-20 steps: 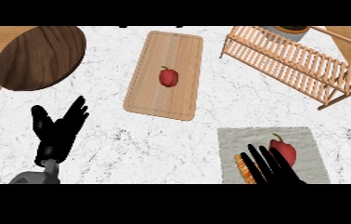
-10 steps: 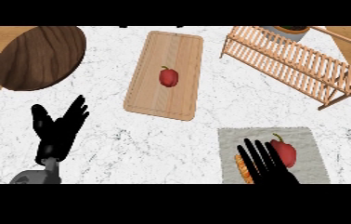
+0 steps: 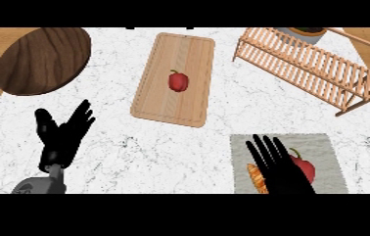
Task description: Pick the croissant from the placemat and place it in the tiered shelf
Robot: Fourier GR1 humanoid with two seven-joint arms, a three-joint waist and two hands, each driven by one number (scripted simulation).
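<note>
Croissant (image 3: pixel 255 177) at placemat (image 3: pixel 325 147) bottom, right hand (image 3: pixel 278 169) over it

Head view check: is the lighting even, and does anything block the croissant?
Head view: lighting is flat and even, no glare on the marble counter, only faint shadow edging the cutting board. The right robot hand covers most of the croissant on the placemat; a red pepper beside it is partly hidden.

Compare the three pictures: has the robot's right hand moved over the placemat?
Yes, slightly. The right hand, fingers straight, has crept toward the view's top over the grey placemat, covering more of the red pepper beside the croissant.
</note>
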